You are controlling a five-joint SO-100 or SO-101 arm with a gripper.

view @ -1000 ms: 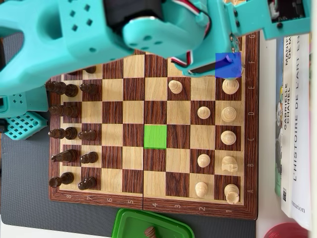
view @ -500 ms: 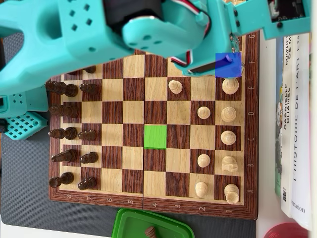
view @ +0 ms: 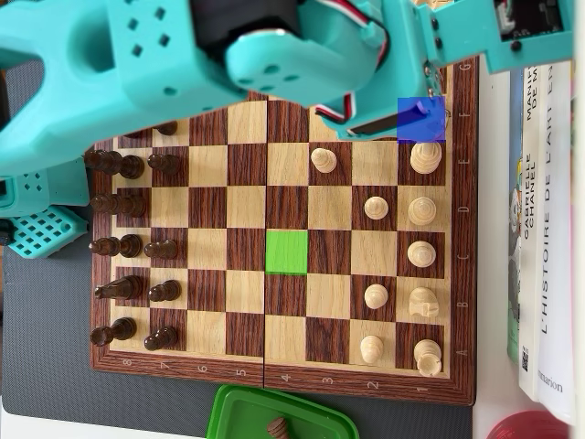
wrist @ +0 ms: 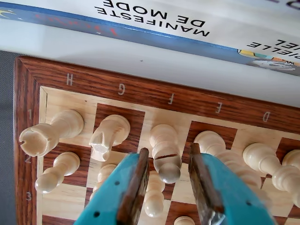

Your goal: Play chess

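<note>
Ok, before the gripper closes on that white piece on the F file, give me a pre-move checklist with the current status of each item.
1. Jaws open around the target: ok. The gripper straddles the white bishop.
2. Bishop centred between the fingers: ok, roughly, in the wrist view.
3. Neighbours clear of the fingers: cannot tell. The knight and the piece on E stand close by.
4. Bishop upright: ok.
5. Green-marked square free: ok in the overhead view.
6. Finger depth on the bishop: cannot tell.
</note>
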